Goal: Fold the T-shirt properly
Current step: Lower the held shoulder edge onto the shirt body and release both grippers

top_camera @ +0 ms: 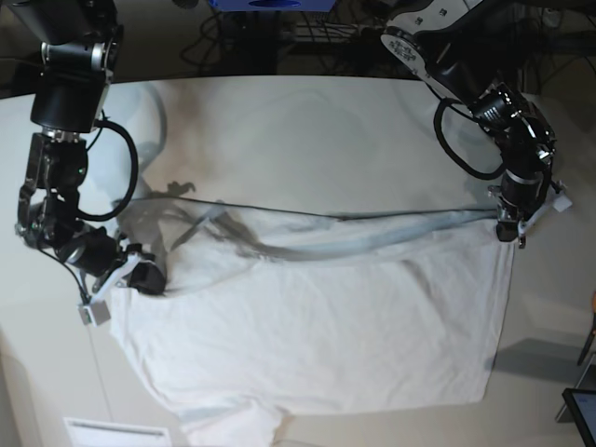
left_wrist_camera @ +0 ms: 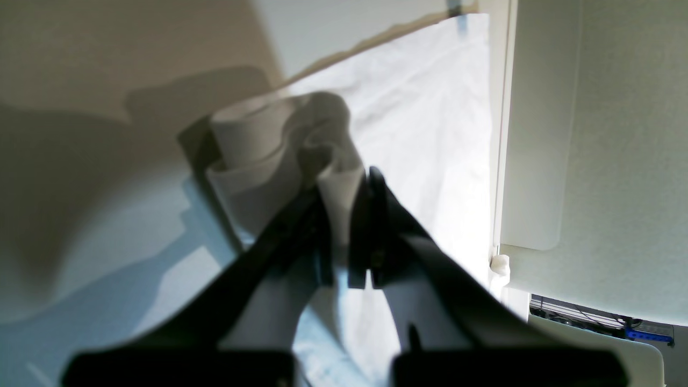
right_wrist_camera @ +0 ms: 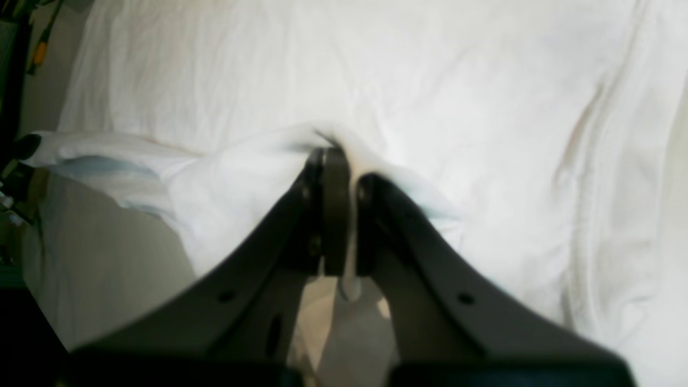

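Both wrist views are blurred, and the hands' dark fingers cover the lower middle of each. In the base view the shirt's [top_camera: 317, 326] bottom end is cut off by the frame edge, and the pinch points are too small to read.

The left hand [left_wrist_camera: 344, 177] is pressed together on a bunched, rolled fold of white cloth, held above the counter [left_wrist_camera: 80, 64]. The right hand [right_wrist_camera: 341, 161] is likewise clamped on a ridge of the shirt, cloth squeezed between its fingers.

The shirt lies spread on the counter, mostly toward the near side. Its upper edge is stretched taut between the two hands, one at each end.
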Available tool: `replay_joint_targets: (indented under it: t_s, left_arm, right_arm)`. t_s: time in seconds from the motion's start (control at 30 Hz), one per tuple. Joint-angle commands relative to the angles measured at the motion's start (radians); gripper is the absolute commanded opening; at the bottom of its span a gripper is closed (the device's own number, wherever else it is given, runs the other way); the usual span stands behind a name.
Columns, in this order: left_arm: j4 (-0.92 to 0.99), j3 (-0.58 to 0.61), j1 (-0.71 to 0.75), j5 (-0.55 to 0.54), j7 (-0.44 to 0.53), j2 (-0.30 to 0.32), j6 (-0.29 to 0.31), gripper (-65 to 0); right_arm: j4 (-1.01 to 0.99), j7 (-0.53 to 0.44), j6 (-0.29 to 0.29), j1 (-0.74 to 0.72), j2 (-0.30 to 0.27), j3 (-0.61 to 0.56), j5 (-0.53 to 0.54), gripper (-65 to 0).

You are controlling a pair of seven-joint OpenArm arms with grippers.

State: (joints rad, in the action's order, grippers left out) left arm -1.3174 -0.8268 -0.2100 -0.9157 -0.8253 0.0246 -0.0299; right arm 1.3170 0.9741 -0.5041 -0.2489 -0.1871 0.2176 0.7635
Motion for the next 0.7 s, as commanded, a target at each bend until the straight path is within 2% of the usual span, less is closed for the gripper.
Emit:
replay_joint_targets:
  t_s: [0.0, 0.1, 0.3, 0.53, 0.67]
  left_arm:
    - [-0.020, 0.004, -0.024, -0.016, -0.004, 0.015, 0.012, -65.0]
    - [-0.020, 0.008, -0.036, -0.019, -0.006, 0.018, 0.012, -65.0]
    - [-0.014, 0.008, -0.042, -0.139, -0.042, 0.019, 0.012, -65.0]
    - [-0.014, 0.021, -0.047, -0.101, -0.045, 0.022, 0.012, -65.0]
    - [-0.014, 0.097, -0.052, -0.101, -0.047, 0.071, 0.012, -65.0]
  right_arm:
    - [0.016, -0.022, -0.005, -0.031, -0.012, 0.004, 0.024, -64.7]
    - [0.016, -0.022, -0.001, -0.037, -0.012, 0.004, 0.023, -64.7]
    - [0.014, -0.024, 0.002, -0.040, -0.012, 0.006, 0.021, -64.7]
    - [0.014, -0.025, -0.001, -0.053, -0.012, 0.004, 0.021, -64.7]
    - [0.014, -0.025, -0.001, -0.063, -0.012, 0.004, 0.020, -64.7]
